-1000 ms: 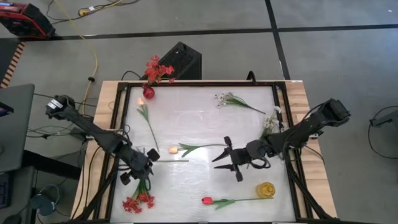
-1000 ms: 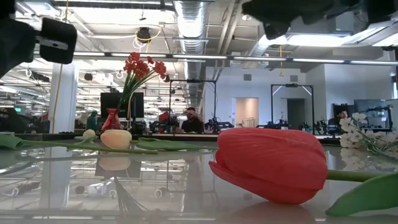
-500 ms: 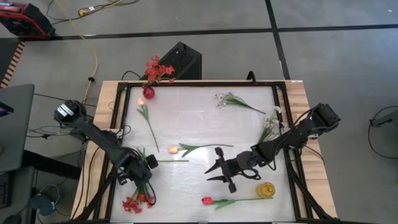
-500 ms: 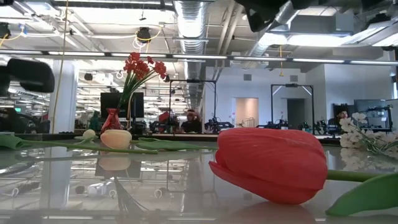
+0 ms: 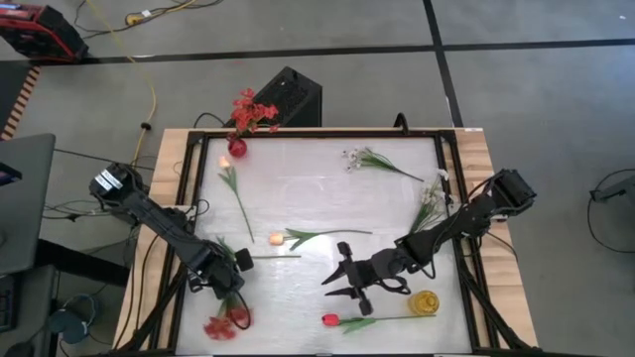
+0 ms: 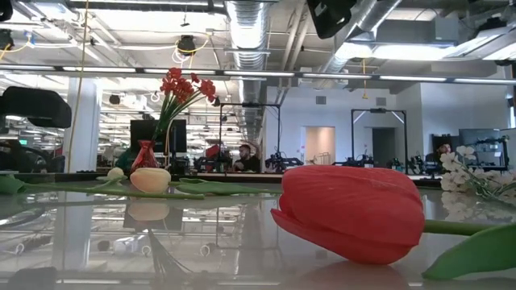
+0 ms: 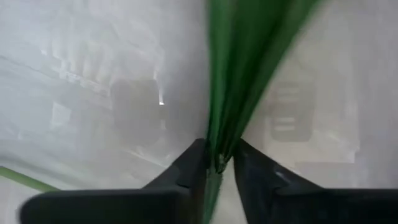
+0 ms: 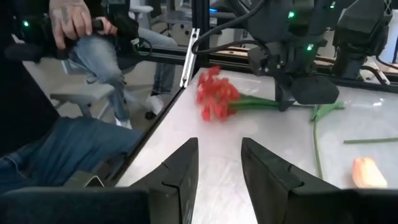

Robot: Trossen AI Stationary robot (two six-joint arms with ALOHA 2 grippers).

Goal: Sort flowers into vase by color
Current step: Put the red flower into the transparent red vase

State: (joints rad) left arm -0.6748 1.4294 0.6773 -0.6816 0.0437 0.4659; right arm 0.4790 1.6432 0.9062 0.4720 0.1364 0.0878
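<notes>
My left gripper (image 5: 227, 288) is at the table's near left corner, shut on the green stem of a red clustered flower (image 5: 223, 323). The right wrist view shows that bloom (image 8: 217, 98) and the left gripper (image 8: 290, 98) beyond it. My right gripper (image 5: 346, 294) hangs open just above and far of the red tulip (image 5: 330, 319), which lies flat on the table and fills the low view (image 6: 355, 213). An orange tulip bud (image 5: 277, 239) lies mid-table. The red vase (image 5: 237, 148) at the far left corner holds red blooms. My left gripper pinches the red clustered flower's stem (image 7: 217, 146) between its two fingers (image 7: 186, 171), well back from the bloom. The fingers come down from above and lie across the stem. The stem runs about level from the fingers to the bloom (image 8: 217, 98).
A yellow vase (image 5: 425, 302) stands near the right edge beside the red tulip's stem. White sprigs (image 5: 369, 159) (image 5: 432, 198) lie far right, and a pale-budded stem (image 5: 235, 193) far left. A seated person (image 8: 93, 37) is beyond the table's near edge.
My left gripper has moved down onto the red clustered flower's stem, and the bloom now shows blurred and slightly shifted. My right gripper has moved toward the near left, closer to the red tulip, staying open.
</notes>
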